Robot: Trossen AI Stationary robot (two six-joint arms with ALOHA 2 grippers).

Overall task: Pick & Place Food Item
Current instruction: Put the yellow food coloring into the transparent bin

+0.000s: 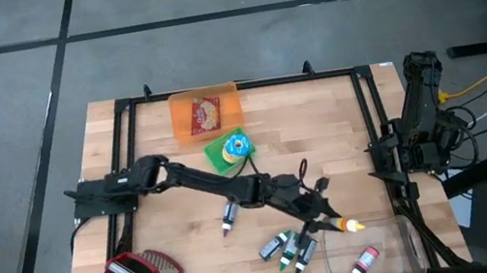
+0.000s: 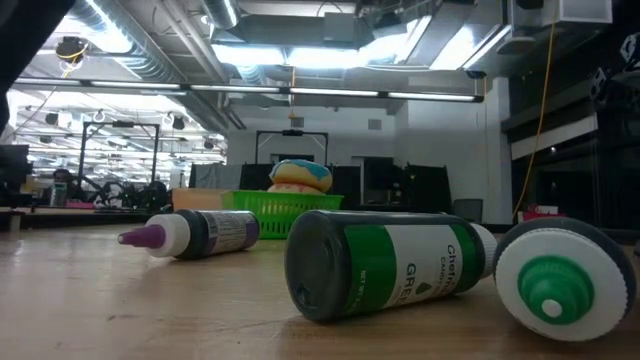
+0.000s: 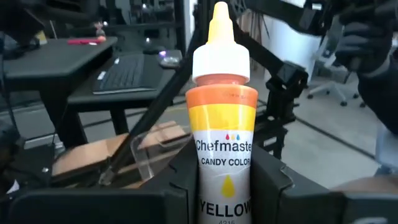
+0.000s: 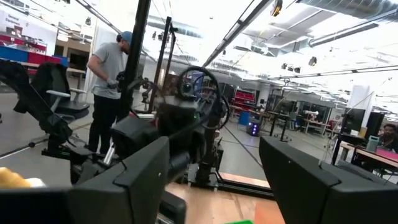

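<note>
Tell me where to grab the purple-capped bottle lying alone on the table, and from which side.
Grip the purple-capped bottle across its dark labelled body, near mid-length, coming straight down from above. It lies flat on its side, so the cylinder gives two parallel sides for the fingers; the pointed purple cap is too narrow. It lies apart from the other bottles, though the left arm reaches across just above it.

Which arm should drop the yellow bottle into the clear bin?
Left. Its tool already grips the yellow bottle just beside the clear bin. The right tool is open, empty and folded back at its base.
</note>
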